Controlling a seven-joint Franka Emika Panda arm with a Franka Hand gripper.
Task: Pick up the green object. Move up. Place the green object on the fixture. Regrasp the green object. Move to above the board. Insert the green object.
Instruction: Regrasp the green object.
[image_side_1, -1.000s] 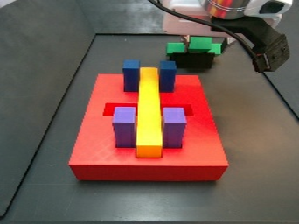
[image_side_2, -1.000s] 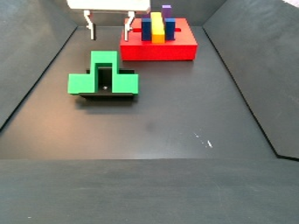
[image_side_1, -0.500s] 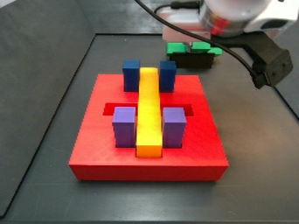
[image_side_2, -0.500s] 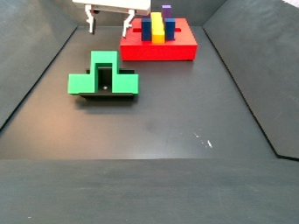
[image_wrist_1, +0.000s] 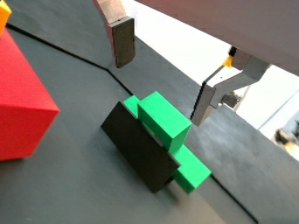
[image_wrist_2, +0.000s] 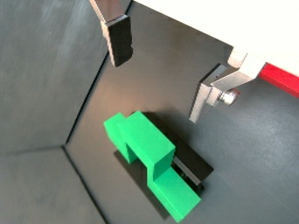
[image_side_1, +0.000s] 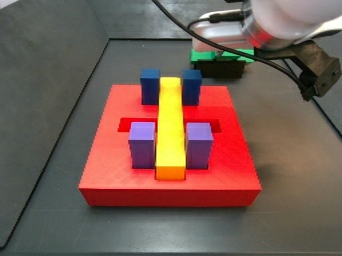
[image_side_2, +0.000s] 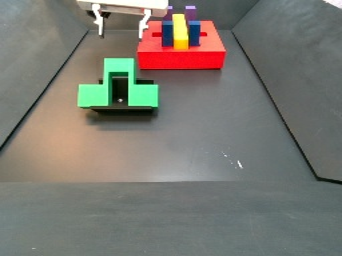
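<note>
A: How is the two-finger parallel-jaw gripper (image_wrist_1: 163, 79) seen?

B: It is seen spread wide with nothing held between its 2 flat silver fingers (image_wrist_2: 117, 37) with dark pads. In both wrist views the plates are set well apart, raised above the small bright green T-shaped piece (image_wrist_1: 166, 131), and no contact with it is made. In a side view the gripper (image_side_2: 119, 22) is found near the far edge of the dark floor, beside the board.

A: Where is the green piece placed?

B: It is seated on the small dark L-shaped bracket fixture (image_wrist_1: 135, 149), with its raised centre cube uppermost and 2 short arms spread to the sides. In a side view the green piece (image_side_2: 118, 88) is shown resting on the fixture (image_side_2: 123, 111) toward the left edge of the floor, well apart from the board. In the opposite side view only a strip of green (image_side_1: 221, 54) is visible behind the arm.

A: And the board?

B: The large flat red square slab (image_side_1: 107, 170) is laid on the floor (image_side_2: 174, 150). On it 2 blue blocks (image_side_1: 150, 82), 2 purple blocks (image_side_1: 140, 143) and 1 long yellow bar (image_side_1: 170, 125) are carried, the bar running between the pairs. Parts of a recess are seen at both sides of the bar.
</note>
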